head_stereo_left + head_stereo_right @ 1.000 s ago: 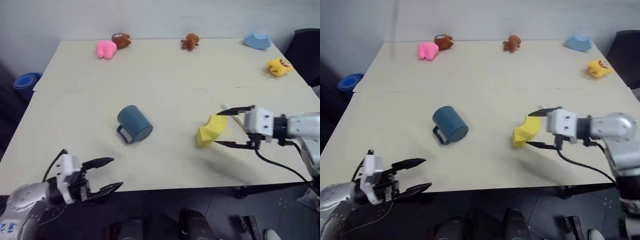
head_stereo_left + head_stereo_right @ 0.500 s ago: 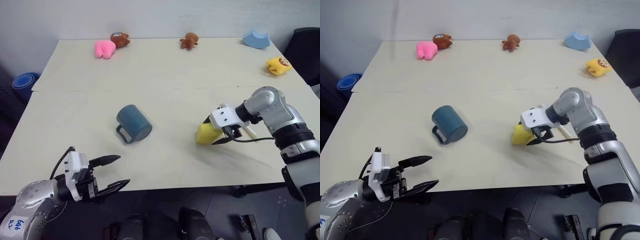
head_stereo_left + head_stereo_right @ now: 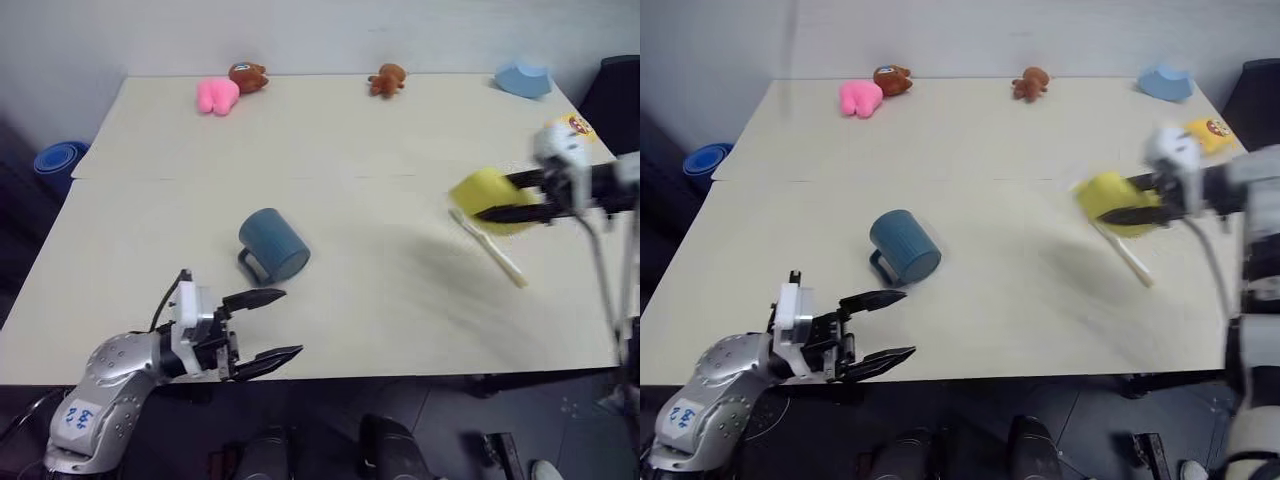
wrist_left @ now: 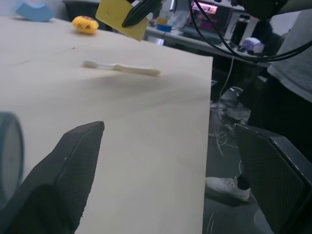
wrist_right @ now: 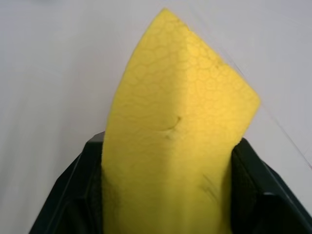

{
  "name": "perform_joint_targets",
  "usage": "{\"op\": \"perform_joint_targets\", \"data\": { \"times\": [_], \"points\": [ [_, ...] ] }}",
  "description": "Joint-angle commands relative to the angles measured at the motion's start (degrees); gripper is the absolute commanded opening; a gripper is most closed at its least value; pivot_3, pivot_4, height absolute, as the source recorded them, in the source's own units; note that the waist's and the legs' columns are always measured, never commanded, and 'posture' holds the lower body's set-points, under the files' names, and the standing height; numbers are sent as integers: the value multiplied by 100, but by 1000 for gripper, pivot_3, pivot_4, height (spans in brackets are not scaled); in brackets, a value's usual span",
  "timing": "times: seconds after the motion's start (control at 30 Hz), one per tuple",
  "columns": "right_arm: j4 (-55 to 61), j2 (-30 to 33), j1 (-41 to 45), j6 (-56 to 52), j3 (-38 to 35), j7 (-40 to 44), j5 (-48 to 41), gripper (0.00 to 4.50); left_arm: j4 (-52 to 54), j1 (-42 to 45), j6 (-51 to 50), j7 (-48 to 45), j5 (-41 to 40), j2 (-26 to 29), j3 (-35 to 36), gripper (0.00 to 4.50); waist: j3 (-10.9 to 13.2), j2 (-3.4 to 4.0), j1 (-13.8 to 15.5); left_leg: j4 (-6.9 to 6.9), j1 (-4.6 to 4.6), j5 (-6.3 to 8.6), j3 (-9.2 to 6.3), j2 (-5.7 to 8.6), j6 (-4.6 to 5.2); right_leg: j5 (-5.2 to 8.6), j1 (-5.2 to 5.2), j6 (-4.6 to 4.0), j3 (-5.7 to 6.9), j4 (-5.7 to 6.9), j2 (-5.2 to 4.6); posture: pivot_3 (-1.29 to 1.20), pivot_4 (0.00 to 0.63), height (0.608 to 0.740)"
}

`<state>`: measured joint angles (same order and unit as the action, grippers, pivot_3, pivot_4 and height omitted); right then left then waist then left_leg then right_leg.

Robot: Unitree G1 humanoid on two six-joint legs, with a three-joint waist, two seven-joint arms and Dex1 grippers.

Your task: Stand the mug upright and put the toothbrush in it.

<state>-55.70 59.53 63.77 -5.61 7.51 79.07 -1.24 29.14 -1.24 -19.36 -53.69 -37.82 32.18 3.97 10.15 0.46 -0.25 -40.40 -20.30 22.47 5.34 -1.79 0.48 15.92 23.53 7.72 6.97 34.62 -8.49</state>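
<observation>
Mug-wise nothing is in hand; my right gripper [image 3: 512, 196] is clenched on the yellow sponge wedge [image 3: 482, 190], its black fingers [image 5: 73, 195] pinching the foam on both sides in the right wrist view, and it carries the wedge clear of the table [image 3: 360, 300], well to the right of the mug; I judge it is being lifted aside because it lay by the toothbrush and was in the way; my left gripper [image 3: 263, 325] hangs with its two fingers [image 4: 63, 170] spread wide, grasping nothing, just in front of the mug at the table's near edge, I think poised to go in for it; the mug [image 3: 273, 246] lies on its side near the table's middle, handle toward me and toward its left, so it is not yet stood up; the toothbrush [image 3: 488, 247] lies flat and bare on the table well right of the mug, just below the raised wedge, slanting toward the near right; further from the mug, along the far edge, sit a pink toy [image 3: 216, 95], two brown toys [image 3: 386, 78] and a light blue lump [image 3: 524, 77].
</observation>
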Motion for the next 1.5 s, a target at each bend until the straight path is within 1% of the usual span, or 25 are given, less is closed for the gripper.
{"op": "perform_joint_targets", "data": {
  "times": [0.03,0.13,0.2,0.27,0.3,0.33,0.4,0.43,0.57,0.67,0.73,0.77,0.8,0.83,0.87,0.93,0.97,1.03,1.1,1.17,1.27,1.3,1.33,1.4,1.5],
  "points": [
    [-1004,218,-160,540,148,-1323,740,2481,119,336,79,55,54,-156,-280,4500,0,-1,-21,0,1,-1,4,1,-1,0,0,0,-1,-1,0,0,150,740],
    [-1580,23,-298,869,73,-2441,988,2481,6,490,109,23,105,-174,-359,4500,0,6,-118,0,6,-3,23,-2,-3,0,1,0,-4,0,-1,0,150,740],
    [-1782,-62,-355,920,-2,-2861,1069,2481,-35,527,107,5,105,-156,-344,4500,2,24,-189,5,8,-4,25,-4,-4,0,6,0,-4,7,0,0,150,740],
    [-1916,-119,-390,864,-183,-3029,987,3186,-45,534,91,5,96,-114,-281,4500,3,39,-225,16,11,-6,30,-6,-7,0,13,0,-4,12,0,0,150,740],
    [-1952,-110,-392,895,-280,-3091,937,3338,-45,522,87,4,86,-85,-234,4500,4,43,-224,20,13,-6,28,-7,-7,0,13,0,-4,16,0,0,150,740],
    [-1961,-60,-387,944,-347,-3078,915,3721,-51,502,91,13,78,-54,-171,4500,5,44,-215,21,12,-6,24,-7,-8,0,14,0,-2,16,0,0,150,740],
    [-1921,63,-373,1194,-445,-3029,931,4281,-65,443,106,32,54,-6,-43,4500,5,44,-196,20,10,-6,20,-7,-8,-1,13,1,-2,16,0,0,150,740],
    [-1861,215,-371,1346,-590,-2788,817,4453,-87,362,95,96,-5,20,147,4500,5,44,-188,18,10,-6,19,-7,-8,-1,13,1,-2,14,-1,0,150,740],
    [-1562,629,-636,2036,-1191,-1361,164,4453,-227,-88,107,277,-122,142,966,4500,20,70,-116,16,2,-7,19,-4,-7,-1,12,1,-5,-1,-1,0,150,740],
    [-997,513,-1345,2351,-1856,-313,-698,4453,-363,-617,146,370,-152,220,1714,4500,22,58,-121,18,3,-7,-3,-8,-6,-1,5,2,9,0,3,0,150,740],
    [605,131,-2762,1384,-2450,299,-1767,4453,-507,-1067,63,510,-220,244,2348,4500,17,31,-133,19,7,-7,-3,-11,-6,-1,-7,2,16,-10,4,0,150,740],
    [1593,-126,-3611,1197,-2705,427,-2235,4453,-587,-1271,38,554,-221,257,2608,4500,15,23,-129,20,12,-7,-8,-16,-6,-1,-14,3,24,-13,5,0,150,740],
    [2588,-444,-4452,1318,-2876,589,-2643,4453,-734,-1453,85,645,-149,241,2875,4500,9,5,-116,22,12,-7,-9,-18,-7,-1,-13,3,27,-13,5,0,150,740],
    [3316,-774,-4991,1499,-2992,426,-2832,4453,-888,-1578,101,784,-115,200,3121,4500,6,1,-110,26,11,-6,-17,-25,-8,-1,-13,3,34,-13,8,0,150,740],
    [3922,-1133,-5333,1586,-3096,175,-3027,4453,-1023,-1694,56,923,-140,165,3355,4500,12,11,-105,29,15,-5,-21,-25,-11,-1,-17,3,38,-12,10,0,150,740],
    [5068,-1831,-5805,1440,-3119,-447,-3363,4453,-1254,-2003,12,1147,-19,136,3710,4500,24,35,-109,27,11,-5,-8,-20,-11,-1,-12,3,25,-16,6,0,150,740],
    [5550,-2081,-6024,1410,-3027,-577,-3460,4453,-1295,-2173,16,1120,-17,126,3829,4500,27,43,-111,25,13,-6,-5,-12,-10,-1,-11,3,9,-20,2,0,150,740],
    [6131,-2434,-6400,1694,-2744,-473,-3445,4453,-1257,-2520,-160,1168,-56,118,4007,4500,23,41,-117,24,22,-9,-7,-1,-1,-4,-6,7,-23,-17,-7,0,150,740],
    [6411,-2677,-6607,2047,-2522,-339,-3339,4453,-1170,-2778,-303,1274,-53,115,4124,4500,1,0,-110,29,35,-5,-7,-6,-2,-4,-10,7,-26,-17,-1,0,150,740],
    [6377,-2818,-6607,2375,-2471,-386,-3181,4453,-1046,-2993,-441,1323,-105,112,4178,4500,-11,-25,-87,30,37,2,-6,-8,-8,-4,-11,7,-22,-3,4,0,150,740],
    [5969,-2801,-6438,2745,-2462,-403,-2966,4453,-496,-3049,-954,1578,-481,105,4093,4500,-15,-32,1,25,37,7,-7,-5,-1,-2,-10,3,-31,-9,1,0,150,740],
    [5819,-2745,-6385,2828,-2451,-351,-2917,4453,-290,-2926,-1199,1782,-579,157,3982,4500,-15,-33,24,25,43,7,-7,-6,0,-2,-12,3,-35,-13,0,0,150,740],
    [5681,-2689,-6346,2843,-2461,-346,-2890,4453,-67,-2700,-1512,2042,-861,199,3850,4500,-15,-33,36,23,48,7,-8,-6,0,-2,-17,2,-38,-13,0,0,150,740],
    [5486,-2594,-6271,2934,-2457,-315,-2823,4453,248,-2198,-2284,2749,-1136,380,3543,4500,-15,-31,103,23,57,7,-8,-4,1,-1,-24,1,-47,-10,0,0,150,740],
    [5330,-2510,-6194,2966,-2452,-423,-2758,4453,392,-869,-3286,4189,-1882,335,3082,4500,-14,-29,147,25,98,7,-5,-5,0,-1,-52,0,-67,6,0,0,150,740]
  ]
}}
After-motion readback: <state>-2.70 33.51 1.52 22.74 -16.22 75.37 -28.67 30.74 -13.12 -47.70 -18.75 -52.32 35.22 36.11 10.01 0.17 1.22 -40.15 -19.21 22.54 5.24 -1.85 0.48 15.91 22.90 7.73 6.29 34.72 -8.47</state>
